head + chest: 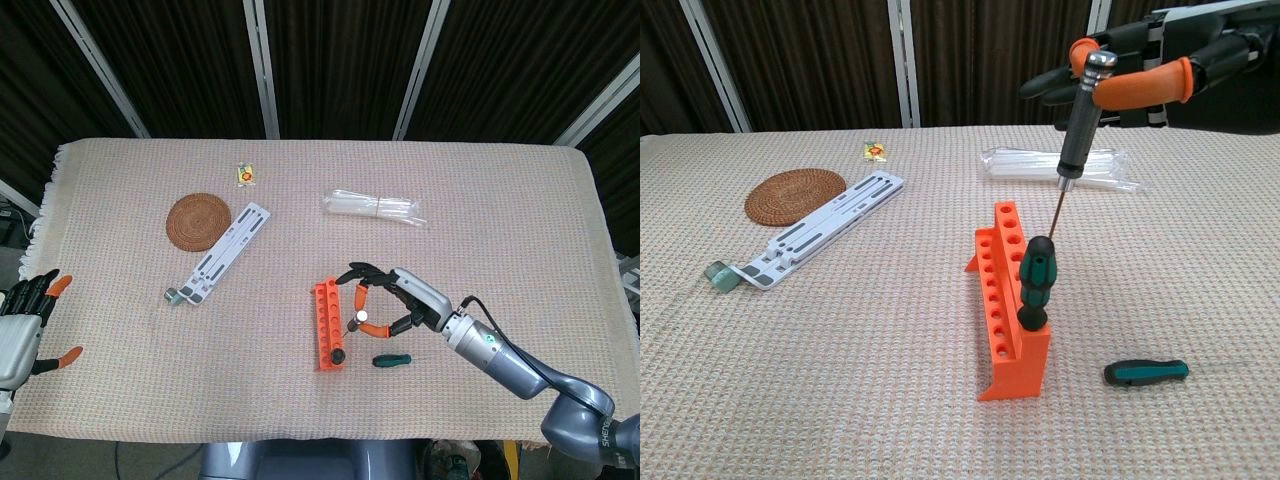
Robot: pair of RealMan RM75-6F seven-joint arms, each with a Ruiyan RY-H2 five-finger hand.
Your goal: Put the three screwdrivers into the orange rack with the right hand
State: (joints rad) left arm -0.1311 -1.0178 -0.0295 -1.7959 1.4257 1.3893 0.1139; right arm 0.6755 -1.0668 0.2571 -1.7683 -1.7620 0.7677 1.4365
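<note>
Beige woven cloth covers the table, backed by dark curtains. In the orange rack one green-handled screwdriver is seated; a second lies beside it. A third, slim screwdriver is pinched above the rack by the right hand. The left hand is spread, holding nothing.

Woven coaster touching white stand; plastic bag; small packet.

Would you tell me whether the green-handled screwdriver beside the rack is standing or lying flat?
Lying flat: the green-handled screwdriver rests on its side on the cloth, right of the orange rack, untouched.
</note>
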